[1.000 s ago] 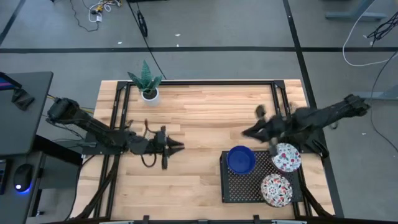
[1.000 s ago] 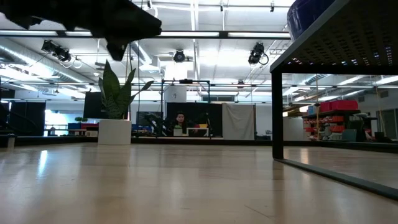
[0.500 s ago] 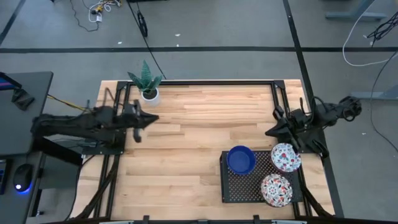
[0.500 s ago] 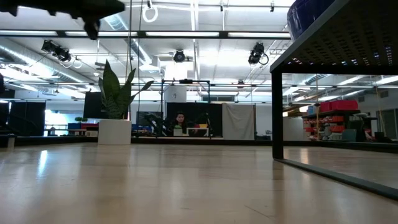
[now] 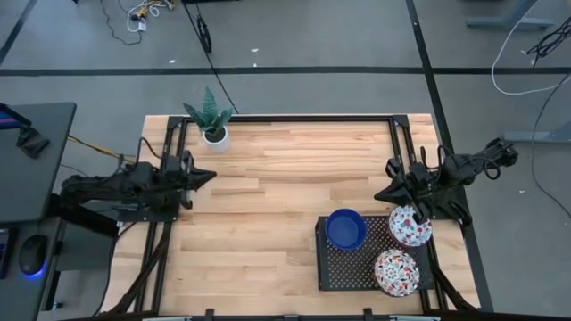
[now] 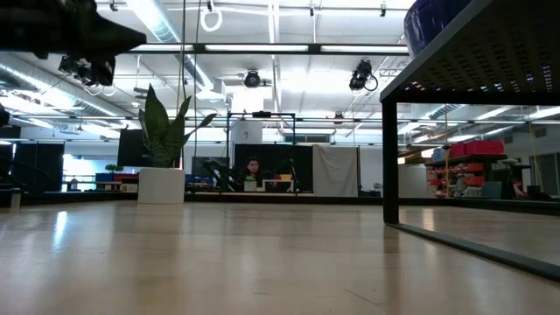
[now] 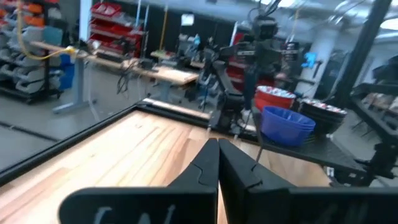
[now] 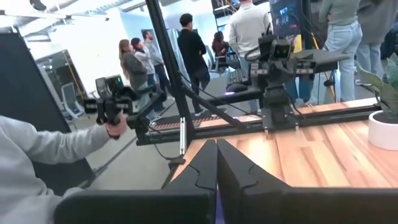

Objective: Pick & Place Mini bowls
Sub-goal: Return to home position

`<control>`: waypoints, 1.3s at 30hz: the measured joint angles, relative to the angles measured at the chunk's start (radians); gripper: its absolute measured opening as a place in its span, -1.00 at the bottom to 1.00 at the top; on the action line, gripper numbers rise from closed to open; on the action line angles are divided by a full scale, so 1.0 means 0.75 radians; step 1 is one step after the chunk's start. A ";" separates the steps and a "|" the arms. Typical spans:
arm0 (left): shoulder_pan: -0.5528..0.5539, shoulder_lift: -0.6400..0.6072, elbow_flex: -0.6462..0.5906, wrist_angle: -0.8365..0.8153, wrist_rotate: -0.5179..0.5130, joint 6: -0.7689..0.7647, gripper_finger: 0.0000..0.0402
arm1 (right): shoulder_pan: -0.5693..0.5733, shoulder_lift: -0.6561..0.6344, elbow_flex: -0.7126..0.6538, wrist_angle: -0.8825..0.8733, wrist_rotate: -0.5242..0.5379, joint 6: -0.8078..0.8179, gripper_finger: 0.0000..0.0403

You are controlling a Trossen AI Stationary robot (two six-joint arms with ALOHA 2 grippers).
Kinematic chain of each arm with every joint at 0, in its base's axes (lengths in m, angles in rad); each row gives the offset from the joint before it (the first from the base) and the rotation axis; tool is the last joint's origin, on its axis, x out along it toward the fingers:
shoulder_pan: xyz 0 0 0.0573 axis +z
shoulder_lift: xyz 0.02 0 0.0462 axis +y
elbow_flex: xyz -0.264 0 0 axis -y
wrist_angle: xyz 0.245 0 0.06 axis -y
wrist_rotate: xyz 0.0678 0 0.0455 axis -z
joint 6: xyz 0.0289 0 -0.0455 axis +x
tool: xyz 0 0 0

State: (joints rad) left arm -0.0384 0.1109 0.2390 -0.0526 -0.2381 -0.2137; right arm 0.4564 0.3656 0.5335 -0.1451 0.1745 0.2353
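A stack of cobalt blue mini bowls (image 5: 345, 229) stands on the left part of a black perforated rack (image 5: 352, 265). Two stacks of white floral mini bowls (image 5: 410, 226) (image 5: 396, 272) sit on its right part. In the left wrist view the blue bowls (image 7: 287, 123) show far across the table. My left gripper (image 5: 207, 176) (image 7: 217, 144) hovers shut near the table's left edge. My right gripper (image 5: 382, 193) (image 8: 216, 144) hovers shut just beyond the rack's far right corner, close to the far floral stack. Neither gripper holds anything.
A white plant pot (image 5: 214, 135) (image 6: 162, 185) stands at the far left of the table. The rack (image 6: 472, 61) is raised on legs. Bare wood (image 5: 285, 169) lies between the arms. Several people stand beyond the table's left side in the right wrist view.
My left gripper has drawn back from the table's middle toward the left edge and a little toward the far side. My right gripper has pulled back from beyond the blue bowls toward the right edge. The bowls have stayed where they were.
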 joint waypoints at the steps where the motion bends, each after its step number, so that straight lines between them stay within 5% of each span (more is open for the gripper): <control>1: 0.000 -0.025 -0.041 0.040 0.012 0.001 -0.98 | 0.000 0.000 0.000 0.005 0.000 0.009 -0.97; 8: 0.000 -0.146 -0.243 0.177 0.076 0.001 -0.99 | 0.000 0.000 0.000 0.008 -0.001 0.025 -0.97; 27: 0.000 -0.139 -0.307 0.141 0.123 0.053 -0.92 | 0.000 -0.006 0.000 -0.072 -0.003 0.015 -0.97; 39: 0.000 -0.139 -0.307 0.145 0.121 -0.004 -0.85 | -0.005 -0.378 -0.062 -0.184 0.037 -0.107 -0.98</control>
State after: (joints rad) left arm -0.0383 0.0063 0.0086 0.0559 -0.1471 -0.2169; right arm 0.4530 0.0824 0.4866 -0.2830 0.2020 0.1551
